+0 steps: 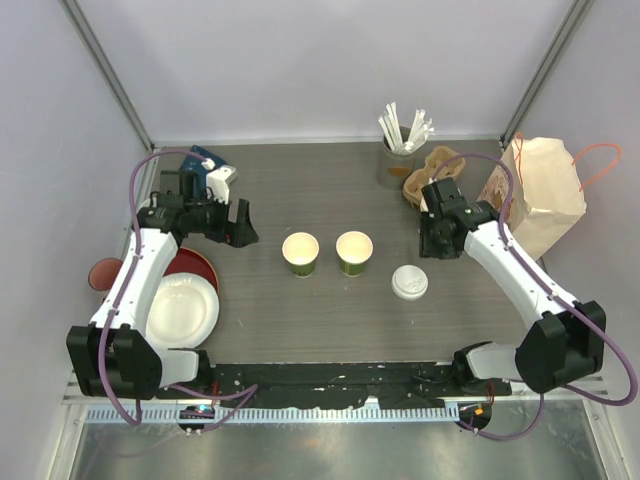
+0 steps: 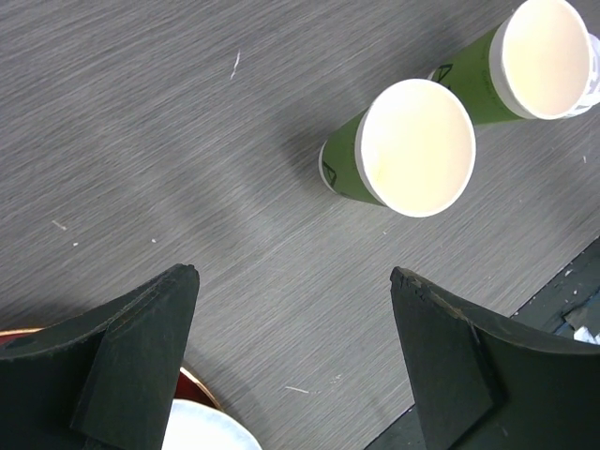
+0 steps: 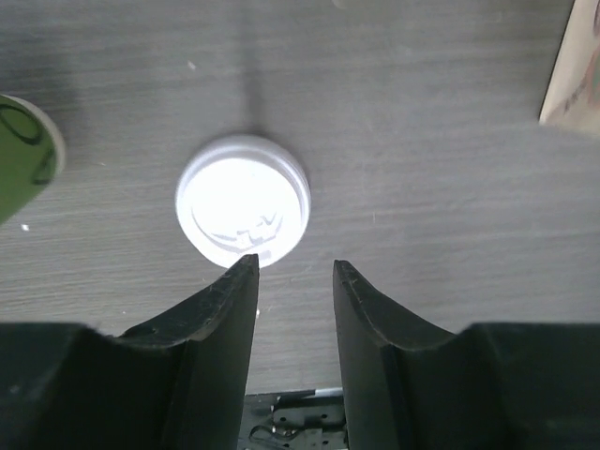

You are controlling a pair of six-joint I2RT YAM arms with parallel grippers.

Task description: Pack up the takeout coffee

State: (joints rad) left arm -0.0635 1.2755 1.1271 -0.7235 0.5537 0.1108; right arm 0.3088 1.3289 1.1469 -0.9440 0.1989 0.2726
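Two green paper cups (image 1: 300, 253) and a white plastic lid (image 1: 409, 282) are centred on the surface (image 1: 300, 320); left jaws and right jaws are parted, empty.

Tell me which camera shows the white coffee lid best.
Right wrist: the lid fills the middle, top up, embossing visible. The top view shows it small, near the right-hand cup; the left wrist gives no clear sight.

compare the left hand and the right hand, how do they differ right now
The left hand has its fingers spread wide; the right hand shows only a narrow gap between its fingers. The left hand points toward a lidless green cup, while the right hand has the white lid just past its fingertips. Both hands hold nothing.
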